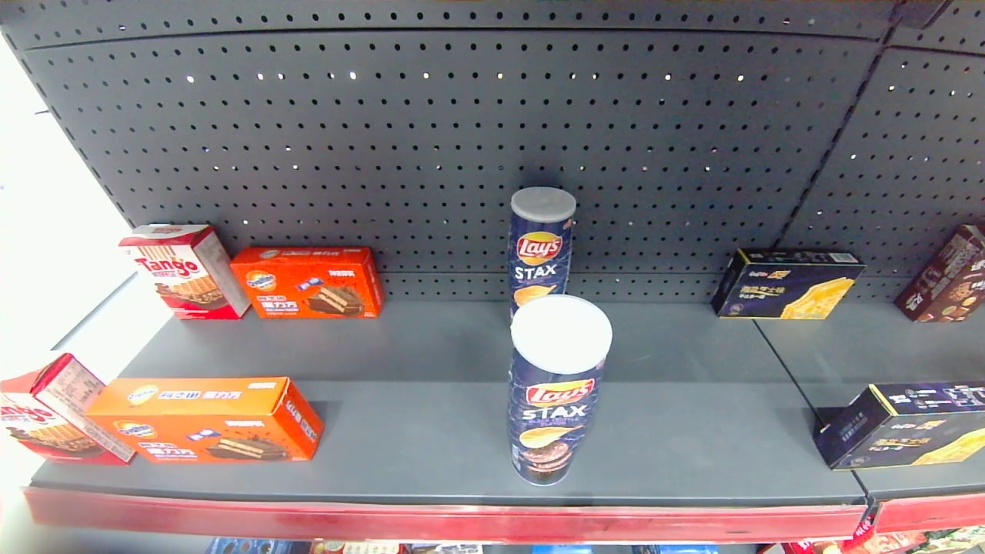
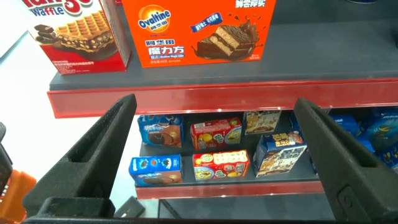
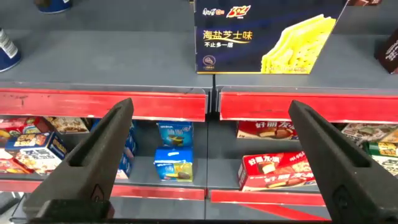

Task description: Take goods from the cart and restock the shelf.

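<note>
Two chip cans mid-shelf, both upright, long axis vertical, lids up, labels facing out. Front can [image 1: 555, 400] near the red lip [image 1: 462, 519] of the shelf [image 1: 692, 431]; rear can [image 1: 541, 246] straight behind it by the pegboard back [image 1: 462, 138], its base hidden by the front one. Off to the left, well apart: front orange box [image 1: 208, 419] and rear orange box [image 1: 308, 282], each beside a red wafer box [image 1: 185, 269]. Over to the right, front dark blue box [image 1: 900, 425] and rear dark blue box [image 1: 785, 283], then a brown box [image 1: 946, 277] at the edge.

Left gripper [image 2: 214, 106] low, facing the lip below the front orange box, fingers spread wide, gripping nothing. Right gripper [image 3: 210, 107] likewise spread and empty-handed, facing the lip below the front dark blue box.

From the wrists, a full look at the lower shelves of small snack packs [image 2: 217, 165]; from the head, mere slivers of those.
</note>
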